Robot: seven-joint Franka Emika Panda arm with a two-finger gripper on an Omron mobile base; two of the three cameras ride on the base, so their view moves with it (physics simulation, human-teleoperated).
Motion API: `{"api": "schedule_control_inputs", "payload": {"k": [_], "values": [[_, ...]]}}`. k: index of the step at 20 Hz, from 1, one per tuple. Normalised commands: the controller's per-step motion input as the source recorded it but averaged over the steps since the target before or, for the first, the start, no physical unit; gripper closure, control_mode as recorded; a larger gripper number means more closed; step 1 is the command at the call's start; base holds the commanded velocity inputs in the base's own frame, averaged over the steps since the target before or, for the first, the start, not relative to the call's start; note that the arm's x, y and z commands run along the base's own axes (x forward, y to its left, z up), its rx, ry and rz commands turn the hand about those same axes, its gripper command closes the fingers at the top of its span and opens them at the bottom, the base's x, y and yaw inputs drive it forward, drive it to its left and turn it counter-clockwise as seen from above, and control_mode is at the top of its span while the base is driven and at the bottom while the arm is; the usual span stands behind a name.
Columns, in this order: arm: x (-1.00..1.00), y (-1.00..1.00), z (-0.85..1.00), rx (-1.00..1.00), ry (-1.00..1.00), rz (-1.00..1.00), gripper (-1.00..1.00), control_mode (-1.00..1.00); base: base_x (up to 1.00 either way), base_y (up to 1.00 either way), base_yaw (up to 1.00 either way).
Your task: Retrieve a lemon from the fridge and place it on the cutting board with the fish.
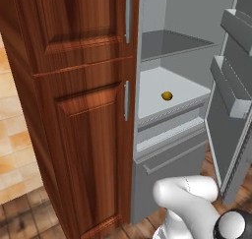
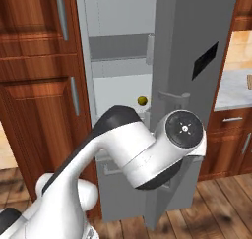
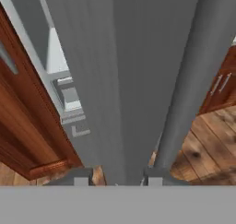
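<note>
One small yellow oval lemon (image 1: 167, 96) lies on the white middle shelf (image 1: 182, 90) of the tall grey fridge (image 1: 170, 149), whose door (image 2: 189, 51) stands open. Its long axis runs roughly level, left to right in the left base view. The two-finger gripper (image 3: 117, 179) is clenched around the door's grey edge (image 3: 191, 75).

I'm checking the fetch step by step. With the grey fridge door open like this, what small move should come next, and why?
Probably let go of the tall grey fridge's door and draw the gripper back: its jaws are shut around the door's edge, the door stands wide open, and the small yellow lemon lies unblocked on the white shelf.
</note>
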Motion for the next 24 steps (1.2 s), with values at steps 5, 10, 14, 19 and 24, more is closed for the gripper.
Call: {"api": "schedule_control_inputs", "payload": {"k": [5, 10, 14, 19, 24], "values": [[-0.76, 0.61, 0.39, -0.37, -0.03, -0.24, -1.0, -1.0, 0.0, 0.0, 0.0], [-0.44, 0.71, 0.07, -0.37, 0.05, -0.35, -1.0, -1.0, 0.0, 0.0, 0.0], [0.05, 0.77, -0.01, -0.46, 0.26, -0.36, -1.0, -1.0, 0.0, 0.0, 0.0], [0.69, 0.62, 0.0, -0.51, 0.47, -0.21, -1.0, -1.0, 0.0, 0.0, 0.0], [0.93, 0.15, -0.28, -0.28, 0.35, -0.17, -1.0, -1.0, 0.0, 0.0, 0.0]]}}
